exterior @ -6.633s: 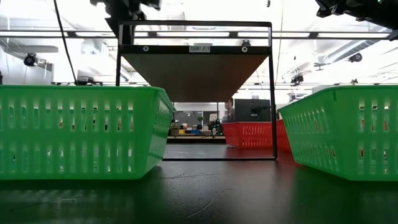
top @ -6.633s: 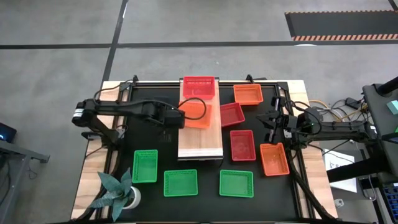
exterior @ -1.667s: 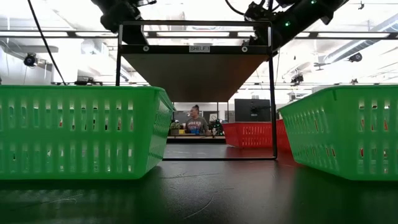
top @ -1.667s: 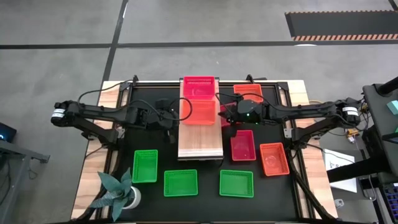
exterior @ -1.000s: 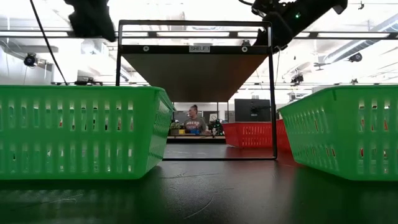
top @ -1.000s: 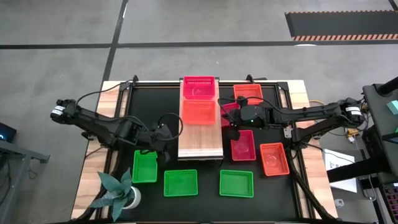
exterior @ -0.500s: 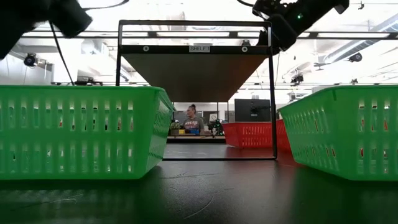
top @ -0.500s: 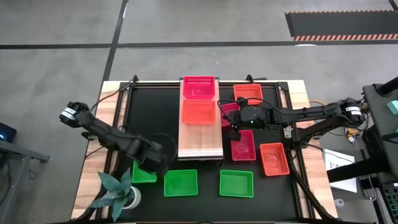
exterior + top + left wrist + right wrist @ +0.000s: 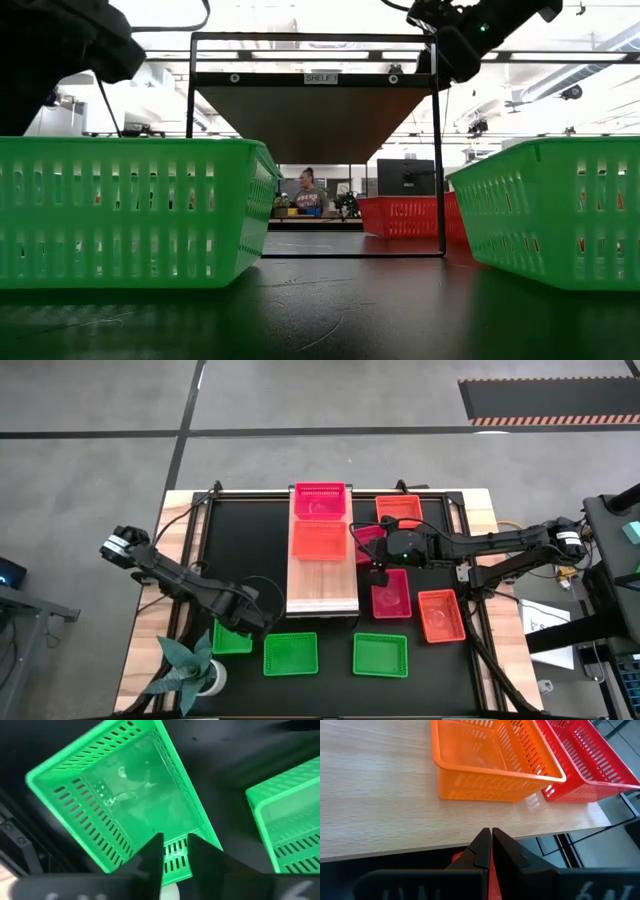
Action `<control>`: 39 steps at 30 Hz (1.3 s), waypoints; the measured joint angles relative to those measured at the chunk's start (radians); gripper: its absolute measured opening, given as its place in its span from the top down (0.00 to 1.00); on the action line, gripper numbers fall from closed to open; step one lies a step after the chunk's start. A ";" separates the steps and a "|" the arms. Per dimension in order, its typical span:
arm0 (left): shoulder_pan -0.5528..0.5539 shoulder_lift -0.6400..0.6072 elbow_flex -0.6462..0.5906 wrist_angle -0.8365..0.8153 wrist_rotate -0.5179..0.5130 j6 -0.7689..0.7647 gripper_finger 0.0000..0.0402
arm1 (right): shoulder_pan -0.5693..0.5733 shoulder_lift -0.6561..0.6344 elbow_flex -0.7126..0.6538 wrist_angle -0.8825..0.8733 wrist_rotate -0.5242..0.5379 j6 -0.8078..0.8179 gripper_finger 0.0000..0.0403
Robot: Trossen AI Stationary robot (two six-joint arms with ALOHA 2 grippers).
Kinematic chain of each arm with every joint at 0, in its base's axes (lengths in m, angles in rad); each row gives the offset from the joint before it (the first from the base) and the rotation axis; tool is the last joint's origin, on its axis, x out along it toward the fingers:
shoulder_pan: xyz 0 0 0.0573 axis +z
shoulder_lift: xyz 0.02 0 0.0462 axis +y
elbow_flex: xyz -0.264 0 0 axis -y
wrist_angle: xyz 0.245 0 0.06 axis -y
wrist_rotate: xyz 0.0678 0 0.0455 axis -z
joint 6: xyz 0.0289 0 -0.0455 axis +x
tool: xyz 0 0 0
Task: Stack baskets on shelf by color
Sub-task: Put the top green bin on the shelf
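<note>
High view shows you the left gripper [image 9: 256,622] left of the shelf [image 9: 322,578], over the nearest green basket [image 9: 232,637]. Its jaws stand partly open above the basket's wall and hold nothing yet. This mesh basket looks light, thin and probably a little flexible, so take it by the rim. Right of the shelf, the right gripper [image 9: 372,556] has its jaws closed on a crimson basket [image 9: 372,538].

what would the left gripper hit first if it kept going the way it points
Probably the near wall of the green basket: the left gripper has its open fingers above that wall, though depth is hard to judge.
</note>
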 joint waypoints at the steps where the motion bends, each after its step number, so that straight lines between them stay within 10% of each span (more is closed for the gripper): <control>1: 0.000 0.000 -0.008 0.019 0.000 -0.001 0.78 | 0.000 -0.004 0.000 -0.004 0.000 0.002 0.98; 9: -0.001 0.001 -0.057 0.159 -0.028 -0.003 0.59 | 0.000 -0.013 0.000 -0.006 0.000 0.019 0.98; 27: -0.001 0.008 -0.166 0.275 -0.052 -0.006 0.58 | 0.000 -0.012 0.000 -0.022 -0.001 0.030 0.98; 39: -0.001 0.009 -0.166 0.274 -0.051 0.002 0.90 | 0.000 -0.012 0.000 -0.029 -0.001 0.036 0.98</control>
